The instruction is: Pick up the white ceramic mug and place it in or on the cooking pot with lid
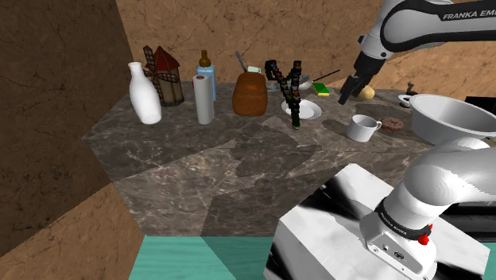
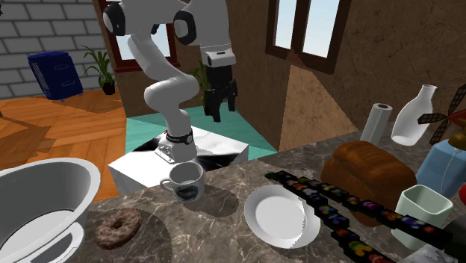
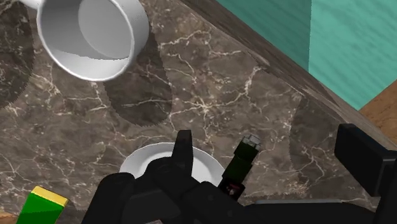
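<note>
We are holding our jaws open and empty, up above the mug point(image 2: 184, 183). Coming down crooked, we are risking bumping it into the plate point(image 2: 272, 217) near it.

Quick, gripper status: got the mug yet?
Gripper: jaws open, holding nothing; the white mug stands apart from it.
</note>
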Motion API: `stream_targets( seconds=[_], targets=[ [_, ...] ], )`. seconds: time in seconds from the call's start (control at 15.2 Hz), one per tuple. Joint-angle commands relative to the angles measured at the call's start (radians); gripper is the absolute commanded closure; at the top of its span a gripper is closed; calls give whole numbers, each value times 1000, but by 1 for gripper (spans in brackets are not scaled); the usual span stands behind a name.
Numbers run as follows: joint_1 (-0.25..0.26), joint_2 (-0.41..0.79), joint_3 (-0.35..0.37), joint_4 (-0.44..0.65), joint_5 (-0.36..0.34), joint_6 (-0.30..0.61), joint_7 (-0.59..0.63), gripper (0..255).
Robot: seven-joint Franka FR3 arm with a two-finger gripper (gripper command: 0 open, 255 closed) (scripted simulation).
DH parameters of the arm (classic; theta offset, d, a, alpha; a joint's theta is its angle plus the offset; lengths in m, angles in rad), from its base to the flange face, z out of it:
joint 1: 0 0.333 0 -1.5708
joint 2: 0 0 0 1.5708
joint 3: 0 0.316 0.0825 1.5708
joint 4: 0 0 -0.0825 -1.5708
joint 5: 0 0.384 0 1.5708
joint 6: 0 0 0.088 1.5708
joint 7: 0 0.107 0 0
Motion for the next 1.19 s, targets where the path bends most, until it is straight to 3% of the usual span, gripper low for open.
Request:
stream_targets(
  seconds=[0.0, 0.73, 1.12],
  targets=[
    [-25, 4, -34, -40, -32, 36, -33, 0],
    [-157, 191, -219, -159, -205, 310, -185, 0],
    [-156, 267, -243, -197, -220, 423, -184, 0]
  ],
)
